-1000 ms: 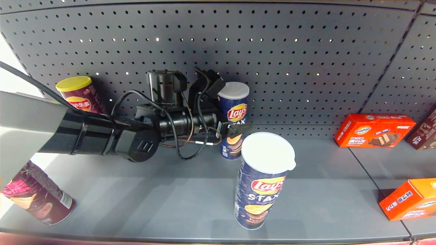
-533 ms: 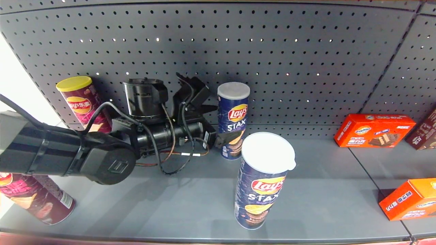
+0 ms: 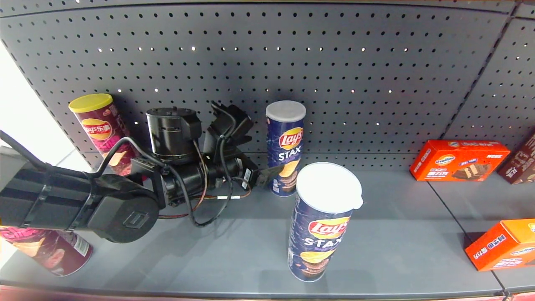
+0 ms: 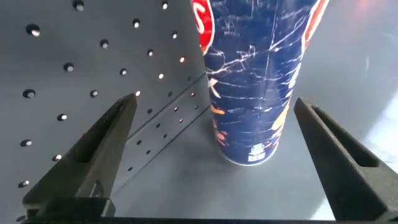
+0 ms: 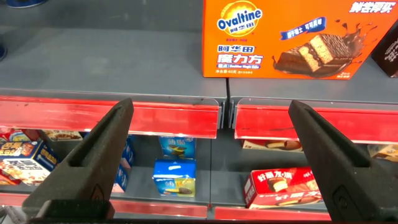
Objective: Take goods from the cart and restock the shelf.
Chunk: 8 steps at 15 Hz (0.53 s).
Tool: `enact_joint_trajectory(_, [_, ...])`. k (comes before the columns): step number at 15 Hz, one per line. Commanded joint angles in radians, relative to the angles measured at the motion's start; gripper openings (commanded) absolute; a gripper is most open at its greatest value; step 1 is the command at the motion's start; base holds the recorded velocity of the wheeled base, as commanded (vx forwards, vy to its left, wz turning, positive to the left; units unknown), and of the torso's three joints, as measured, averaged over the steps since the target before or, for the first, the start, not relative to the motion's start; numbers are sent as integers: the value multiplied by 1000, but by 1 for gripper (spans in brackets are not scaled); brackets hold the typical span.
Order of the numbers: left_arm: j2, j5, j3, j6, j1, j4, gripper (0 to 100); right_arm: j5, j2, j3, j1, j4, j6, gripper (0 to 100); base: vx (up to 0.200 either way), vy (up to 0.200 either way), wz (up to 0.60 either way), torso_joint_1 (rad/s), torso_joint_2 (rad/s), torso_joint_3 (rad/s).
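Observation:
Two blue chip cans stand upright on the grey shelf (image 3: pixel 397 217): one at the back by the pegboard (image 3: pixel 286 144) and one nearer the front (image 3: pixel 322 221). My left gripper (image 3: pixel 267 173) is open just left of the rear can, apart from it. The left wrist view has that rear blue can (image 4: pixel 255 81) standing free a little beyond the spread fingers (image 4: pixel 93 155), the left gripper (image 4: pixel 216 104) holding nothing. My right gripper (image 5: pixel 211 106) is open and empty, facing the front of a shelf with an orange box (image 5: pixel 292 37).
A maroon can with a yellow lid (image 3: pixel 98 121) stands at the back left and another maroon can (image 3: pixel 46 248) leans at the front left. Orange boxes (image 3: pixel 457 161) (image 3: pixel 503 244) sit on the right. Red shelf-edge strips (image 5: pixel 168 118) and lower-shelf goods (image 5: pixel 174 177) face the right gripper.
My left arm has drawn back to the left, so its fingers no longer stand around the rear blue can. That can stays upright in place.

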Motion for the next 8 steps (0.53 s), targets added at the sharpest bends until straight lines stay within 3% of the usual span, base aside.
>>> enact_joint_trajectory(1, [6, 1, 2, 0, 2, -2, 100, 0, -1, 0, 0, 0, 0, 100, 0, 0, 0, 0, 0, 0])
enact_joint_trajectory(8, [26, 16, 2, -3, 25, 0, 100, 0, -1, 0, 0, 0, 0, 100, 0, 0, 0, 0, 0, 0])
